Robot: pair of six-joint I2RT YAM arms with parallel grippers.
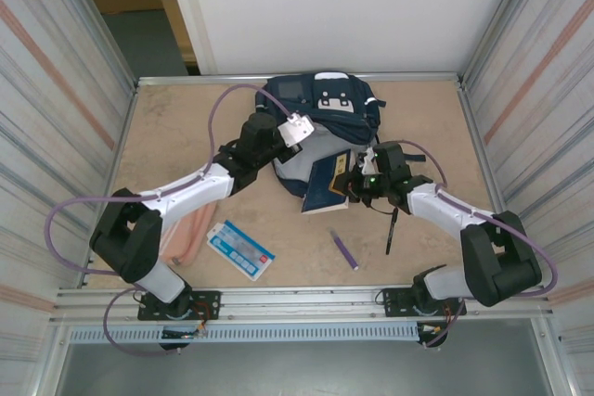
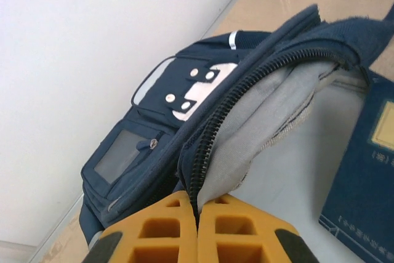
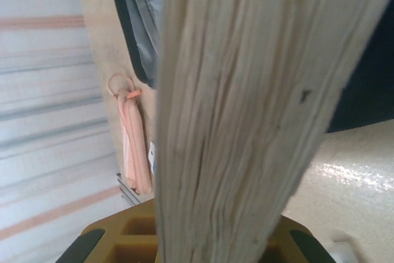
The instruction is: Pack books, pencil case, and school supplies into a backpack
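Edgewise, navy book [image 1: 324,194] sits clamped inside right claw [image 1: 359,185].

The backpack [image 1: 320,104] sits at the far middle of the bench [image 1: 186,136], its mouth facing near. The book [image 1: 325,190] lies with its far end in that mouth, the right gripper [image 1: 355,185] clamped on its right edge. The left gripper [image 2: 197,210] pinches the mouth's left rim. Near left lies the pencil case [image 1: 186,229], then rightward the booklet [image 1: 240,249], left pen [image 1: 345,250] and right pen [image 1: 393,229], all apart.

black-and-white arms [image 1: 190,189] carry purple cables [image 1: 54,220], orange fingers [image 2: 161,229].
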